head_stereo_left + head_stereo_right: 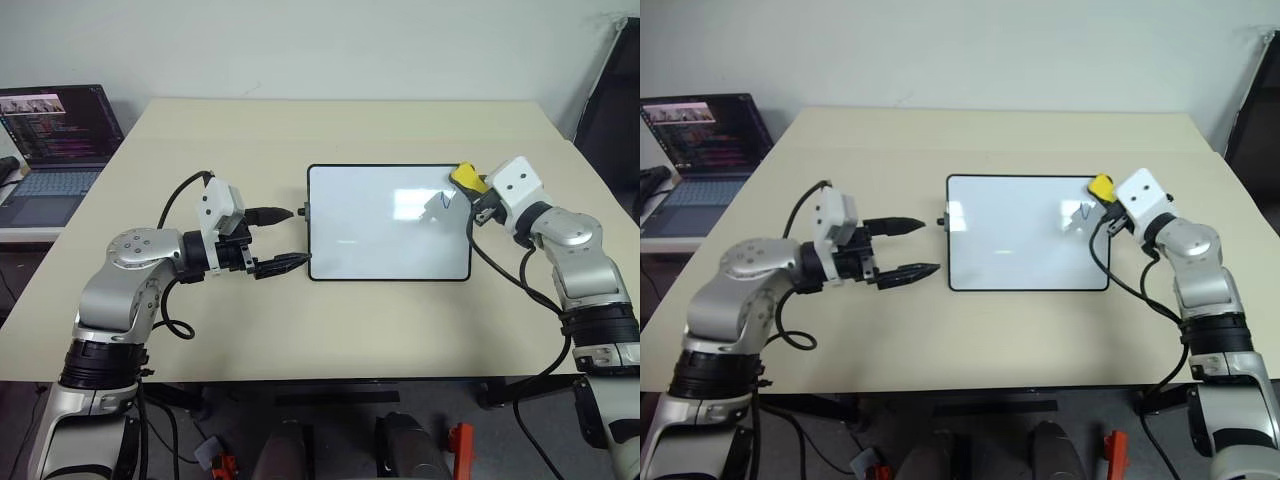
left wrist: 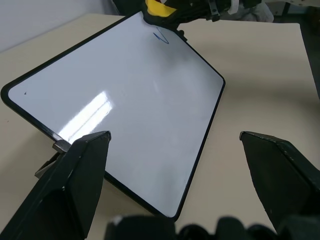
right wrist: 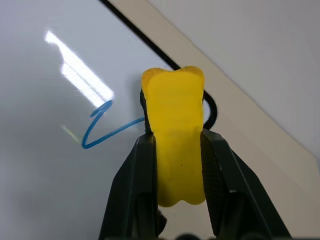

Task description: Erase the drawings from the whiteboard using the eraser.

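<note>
The whiteboard (image 1: 370, 240) lies flat on the table, glossy white in a thin black frame. One small blue drawing (image 3: 100, 127) sits near its far right corner, also visible as the drawing (image 1: 443, 201). My right gripper (image 1: 478, 195) is shut on the yellow eraser (image 3: 175, 150), which is over that corner right beside the blue stroke. My left gripper (image 1: 293, 238) is open at the board's left short side, one finger pointing at the black knob (image 2: 60, 146). I cannot tell whether it touches the board. A tiny dark dot (image 2: 25, 93) marks the board near that side.
An open laptop (image 1: 55, 140) stands on a separate surface at the far left. The beige table (image 1: 300, 130) extends beyond the board on all sides. A dark upright object (image 1: 615, 110) stands past the table's right edge. Black cables loop beside both arms.
</note>
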You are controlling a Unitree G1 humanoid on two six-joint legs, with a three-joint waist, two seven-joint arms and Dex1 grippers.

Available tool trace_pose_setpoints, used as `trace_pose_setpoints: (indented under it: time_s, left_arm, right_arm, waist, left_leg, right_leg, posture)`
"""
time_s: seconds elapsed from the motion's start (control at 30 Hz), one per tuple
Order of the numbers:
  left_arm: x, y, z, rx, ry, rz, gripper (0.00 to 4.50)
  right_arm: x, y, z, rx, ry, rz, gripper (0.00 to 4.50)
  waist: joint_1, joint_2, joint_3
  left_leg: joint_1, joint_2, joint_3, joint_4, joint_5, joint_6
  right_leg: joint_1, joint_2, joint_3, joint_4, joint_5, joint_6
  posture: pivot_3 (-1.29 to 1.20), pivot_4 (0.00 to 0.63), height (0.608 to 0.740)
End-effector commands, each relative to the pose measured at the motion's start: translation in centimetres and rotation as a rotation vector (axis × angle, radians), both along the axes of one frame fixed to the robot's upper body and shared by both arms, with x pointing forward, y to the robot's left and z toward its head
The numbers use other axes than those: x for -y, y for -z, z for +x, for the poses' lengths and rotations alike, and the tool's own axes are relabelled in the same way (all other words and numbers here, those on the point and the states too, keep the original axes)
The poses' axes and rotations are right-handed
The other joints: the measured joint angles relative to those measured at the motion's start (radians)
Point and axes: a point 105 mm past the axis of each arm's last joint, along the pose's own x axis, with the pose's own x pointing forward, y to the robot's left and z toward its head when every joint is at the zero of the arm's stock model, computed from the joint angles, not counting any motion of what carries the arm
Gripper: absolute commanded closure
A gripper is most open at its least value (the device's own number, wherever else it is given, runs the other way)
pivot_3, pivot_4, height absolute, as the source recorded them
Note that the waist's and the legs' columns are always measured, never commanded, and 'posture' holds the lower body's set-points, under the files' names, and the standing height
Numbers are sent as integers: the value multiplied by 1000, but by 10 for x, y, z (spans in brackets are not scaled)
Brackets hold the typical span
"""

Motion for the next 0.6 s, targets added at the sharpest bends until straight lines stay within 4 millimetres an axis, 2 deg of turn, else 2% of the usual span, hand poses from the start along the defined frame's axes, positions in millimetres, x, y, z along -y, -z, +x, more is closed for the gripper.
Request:
trace_pose_setpoints:
  time_s: [0.03, 0.17, 0.27, 0.47, 0.57, 0.6]
  left_arm:
    - [1, -13, -4, 51, 14, 0, 0]
    - [1, -13, -3, 49, 15, 1, 0]
    - [2, -13, -3, 50, 17, 1, 0]
    - [2, -13, -2, 50, 17, 2, 0]
    - [3, -14, -2, 53, 19, 0, 0]
    - [3, -15, -3, 54, 22, -2, 0]
  right_arm:
    - [-18, 39, -13, -144, -76, -102, 3671]
    - [-35, 52, -30, -219, -152, -132, 3674]
    - [-33, 58, -33, -231, -134, -153, 3675]
    - [-12, 34, -18, -131, -34, -124, 3697]
    - [-14, 12, -24, -115, -88, 8, 3704]
    - [-12, -2, -31, -104, -118, 83, 3704]
  waist:
    - [-4, 0, 0]
    - [-9, 0, 0]
    - [-8, 0, 0]
    - [-7, 0, 0]
    - [-3, 0, 0]
    - [-1, 0, 0]
  left_leg:
    - [0, 0, 0, 1, 0, 0]
    - [5, 0, 0, 5, 0, 0]
    - [14, 0, -1, 4, 0, 0]
    - [15, 0, 0, 4, 0, 0]
    - [15, 0, -1, 5, 0, 1]
    - [14, 0, -1, 4, 0, 1]
  right_leg:
    - [1, 0, 0, 1, 0, 0]
    - [7, 0, 0, 0, 0, 1]
    - [16, 0, 0, -1, -5, 1]
    - [17, 0, 0, -1, -5, 2]
    - [17, 0, 0, -1, -5, 2]
    - [16, 0, 0, -1, -5, 2]
  posture:
    - [0, 150, 740]
    - [0, 150, 740]
    - [0, 150, 740]
    - [0, 150, 740]
    - [0, 150, 740]
    - [0, 150, 740]
